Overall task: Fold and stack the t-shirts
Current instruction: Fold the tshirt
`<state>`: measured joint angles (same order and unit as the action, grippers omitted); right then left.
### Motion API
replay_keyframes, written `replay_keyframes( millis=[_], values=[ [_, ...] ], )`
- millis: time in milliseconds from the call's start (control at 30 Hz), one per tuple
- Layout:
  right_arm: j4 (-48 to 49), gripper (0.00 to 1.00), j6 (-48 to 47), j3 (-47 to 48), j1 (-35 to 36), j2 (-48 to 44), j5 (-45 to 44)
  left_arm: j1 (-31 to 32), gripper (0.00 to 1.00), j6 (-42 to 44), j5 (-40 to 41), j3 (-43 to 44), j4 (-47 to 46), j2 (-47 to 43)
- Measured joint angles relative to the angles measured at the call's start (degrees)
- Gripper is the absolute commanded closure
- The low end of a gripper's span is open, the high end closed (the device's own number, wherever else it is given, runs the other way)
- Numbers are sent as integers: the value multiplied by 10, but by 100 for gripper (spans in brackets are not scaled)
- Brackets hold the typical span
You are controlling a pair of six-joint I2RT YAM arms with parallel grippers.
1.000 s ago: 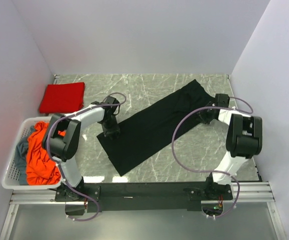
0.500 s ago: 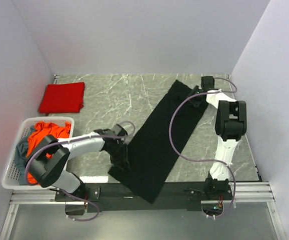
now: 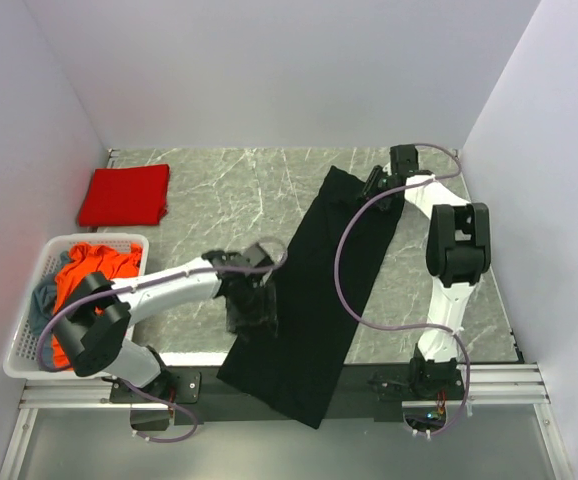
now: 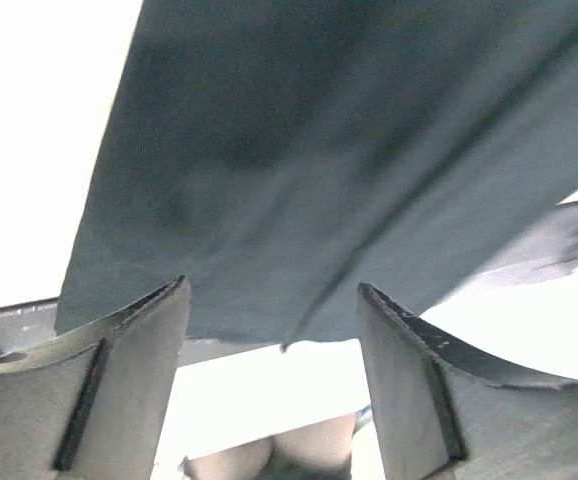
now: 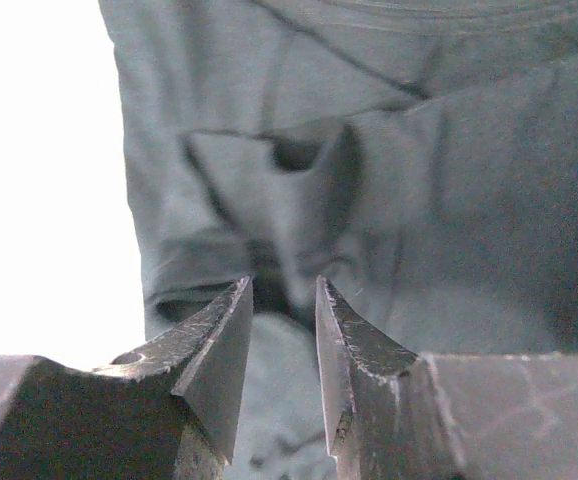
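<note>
Top external plus both wrists, quick risk check. Looking at the black t-shirt folded into a long strip: far end at the right gripper, left edge just beside the left gripper, near end spilling past it off the table edge. Right gripper: tips nearly together, holding nothing, just above a pucker of the cloth. Left gripper: fingers spread wide, clamping nothing, hem just ahead of them. Main worry: losing the strip over the edge, thanks to the overhang's weight and no grip on the cloth. Could also skew the fold by hauling from the right gripper alone. Also not loving the cable looping over the cloth on the near side of the right gripper, can't tell if touching, easy snag. Elsewhere: red t-shirt folded, well off to the left gripper's far left; orange-red t-shirt and grey-blue t-shirt bunched in the basket to its left, not yet folded.
</note>
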<state>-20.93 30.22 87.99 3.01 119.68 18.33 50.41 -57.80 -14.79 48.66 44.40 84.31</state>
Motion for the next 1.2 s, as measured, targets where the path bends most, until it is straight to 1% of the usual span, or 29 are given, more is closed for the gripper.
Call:
replay_keyframes(
  millis=[33,100,200,300,400,467,500,633,833,1033,1200],
  values=[
    [3,60,2,-5,0,-11,7,-7,23,3,14,28,9,0],
    [8,59,7,-13,-2,-31,18,-29,23,15,37,75,16,0],
    [34,55,36,-28,-2,-58,31,-83,22,42,64,123,15,2],
    [60,51,71,-40,-2,-63,38,-152,21,75,87,152,10,14],
    [68,51,108,-52,-2,-59,39,-212,20,109,111,177,5,41],
    [75,51,129,-59,-2,-54,39,-246,20,131,121,188,-5,58],
    [79,51,138,-62,-2,-52,40,-263,16,140,124,192,-12,66],
    [96,51,171,-75,-2,-43,47,-313,15,172,149,192,-39,84],
    [111,51,197,-76,2,-12,52,-342,16,198,181,183,-92,107],
    [116,51,213,-75,6,9,52,-343,16,212,181,165,-128,147],
    [128,55,225,-74,8,22,54,-343,16,217,181,162,-141,152]
  ],
)
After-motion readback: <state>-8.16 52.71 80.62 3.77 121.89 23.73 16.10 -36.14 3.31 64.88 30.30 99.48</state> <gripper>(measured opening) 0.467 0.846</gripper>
